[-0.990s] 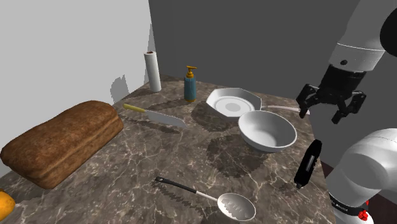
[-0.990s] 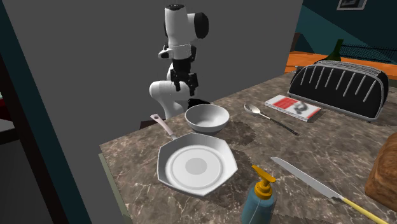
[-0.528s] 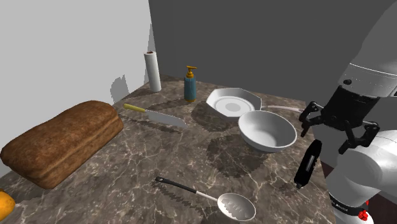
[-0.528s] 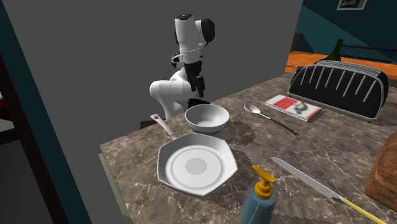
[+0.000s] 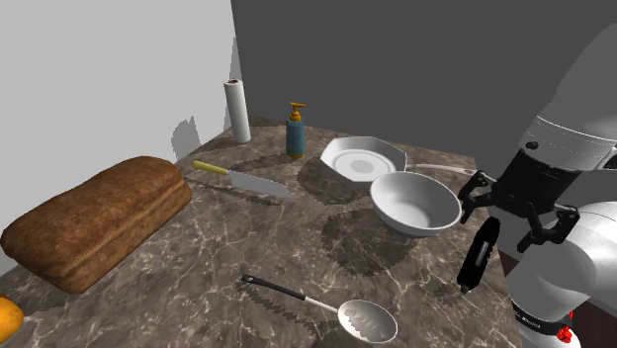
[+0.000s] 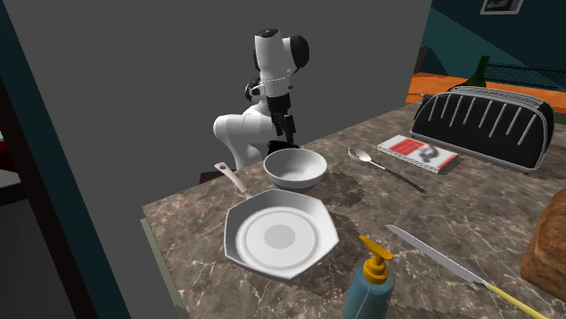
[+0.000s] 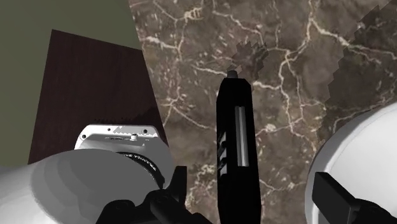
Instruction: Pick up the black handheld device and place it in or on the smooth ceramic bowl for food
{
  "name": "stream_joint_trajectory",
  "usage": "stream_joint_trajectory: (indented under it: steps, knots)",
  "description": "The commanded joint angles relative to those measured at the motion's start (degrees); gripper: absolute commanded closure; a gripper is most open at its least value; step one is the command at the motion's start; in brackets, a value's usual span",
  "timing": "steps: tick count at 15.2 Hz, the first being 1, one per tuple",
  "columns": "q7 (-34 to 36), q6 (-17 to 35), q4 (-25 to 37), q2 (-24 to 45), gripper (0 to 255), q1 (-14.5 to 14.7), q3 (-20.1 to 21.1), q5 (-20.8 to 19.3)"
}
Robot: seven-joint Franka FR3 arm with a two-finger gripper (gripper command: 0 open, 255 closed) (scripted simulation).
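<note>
The tool (image 5: 512, 210) hangs low over the near edge of the marble worktop (image 5: 297, 247), its two black fingers (image 7: 170, 188) standing wide apart and clasping nothing. Directly under it lies the black handheld device (image 7: 237, 146), flat on the worktop. In the wrist view it is a long, slim body with a pale strip down its face, running lengthwise away from the tool in the gap between the fingers and touching neither of them. In the shoulder view the device (image 5: 479, 254) lies below the tool, close to the worktop's edge and the arm's white base.

The white bowl (image 5: 396, 213) stands upright just beside the tool, outside one finger, near the device but apart from it. Beyond the bowl from the tool sits a white eight-sided pan (image 5: 361, 158) with a thin handle.

In the second exterior view the tool (image 6: 282, 125) points down behind the bowl (image 6: 295, 168); the dark shape beneath it is probably the device, though it is hard to make out.
</note>
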Motion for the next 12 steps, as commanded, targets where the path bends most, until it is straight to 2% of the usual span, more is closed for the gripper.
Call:
stream_joint_trajectory:
  steps: [1,6,7,12]
  knots:
    - [0.24,0.15,-2.34,-0.59,0,0.3,1.04,1.33]
    - [0.48,0.32,-2.37,-0.48,0,0.61,0.96,1.22]
    - [0.95,-0.02,-2.47,-1.03,255,0.89,1.4,1.76]
    - [0.96,0.05,-2.73,-1.22,255,0.96,1.57,1.93]
